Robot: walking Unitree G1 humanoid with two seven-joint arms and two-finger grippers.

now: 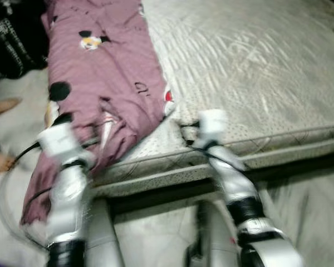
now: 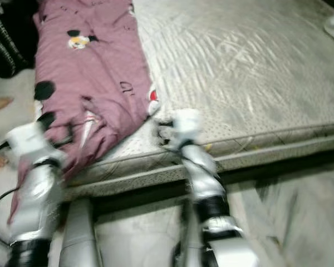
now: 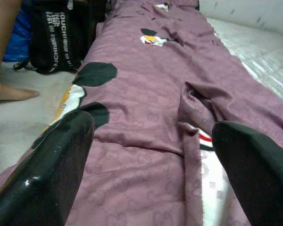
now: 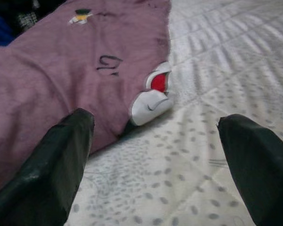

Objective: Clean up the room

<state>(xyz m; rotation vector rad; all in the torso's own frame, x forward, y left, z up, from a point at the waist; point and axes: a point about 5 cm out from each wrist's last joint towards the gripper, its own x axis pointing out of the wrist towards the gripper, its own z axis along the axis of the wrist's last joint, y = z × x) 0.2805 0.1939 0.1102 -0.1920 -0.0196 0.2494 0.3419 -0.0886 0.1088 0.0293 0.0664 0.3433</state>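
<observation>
Left wrist view: left claw [image 3: 151, 160] spread over blanket [image 3: 155, 108]; right claw [image 4: 155, 165] likewise apart. Draped edge may slide off bed [image 1: 256, 83].

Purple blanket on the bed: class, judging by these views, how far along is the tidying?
Done: nothing visibly. In hand: the left gripper is open just above the purple blanket, and the right gripper is open over the mattress by the blanket's edge. Left: the blanket lies crumpled, hanging over the bed's corner.

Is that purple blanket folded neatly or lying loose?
Loose: the purple blanket lies rumpled along the mattress, one end hanging off.
</observation>
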